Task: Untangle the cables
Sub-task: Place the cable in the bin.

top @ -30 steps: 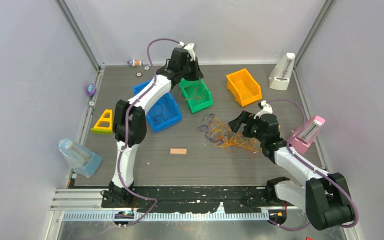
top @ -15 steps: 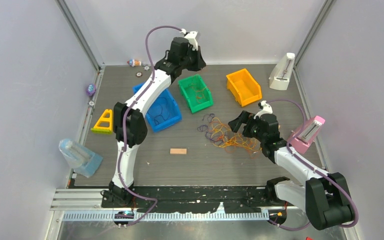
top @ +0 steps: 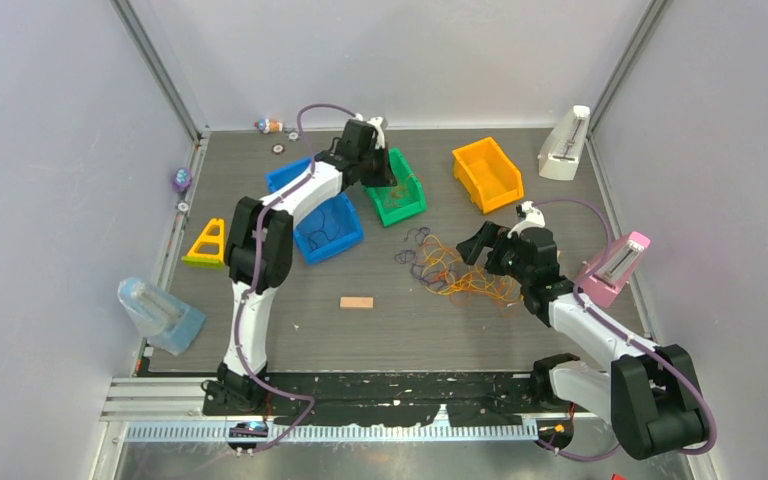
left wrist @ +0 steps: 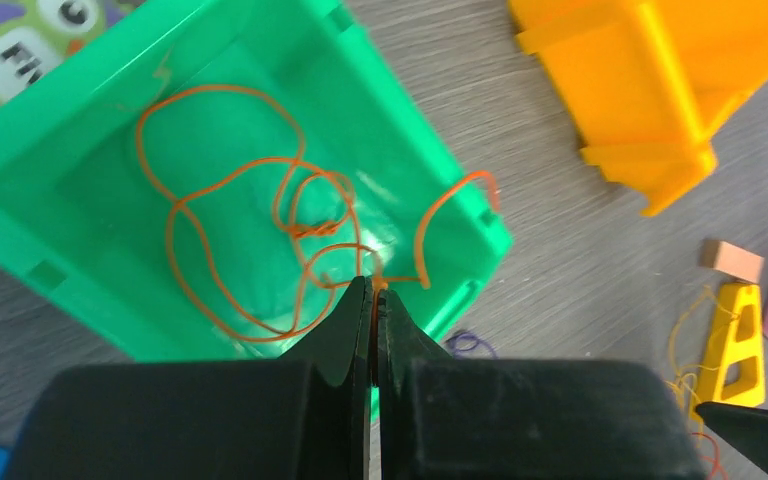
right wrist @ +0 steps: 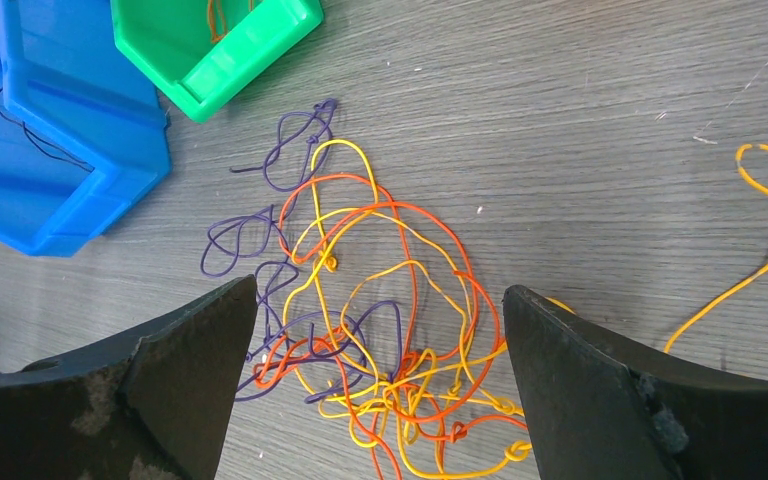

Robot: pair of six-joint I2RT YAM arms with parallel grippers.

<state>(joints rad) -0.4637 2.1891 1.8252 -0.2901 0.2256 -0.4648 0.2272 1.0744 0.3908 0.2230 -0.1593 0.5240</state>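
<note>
orange strand [left wrist: 310,228] lay looped on the floor of the green bin [left wrist: 415,135], straight ahead of the left claw [left wrist: 372,292], whose fingers were pinched shut on it at their very tips; one end of it arched over the bin's rim, ahead and to the right of that claw. the tangle [right wrist: 397,385] of yellow, orange and purple cables sat on the table between and just beyond the wide-spread fingers of the right claw [right wrist: 378,290], which held nothing. the drop would probably go best if the left claw coaxed the stray end inside before letting go, then rose straight up so no loop snagged. compared with half a second before, the left claw had come down from high over the bin's far side to low above it; the right arm and the tangle had not shifted.
</note>
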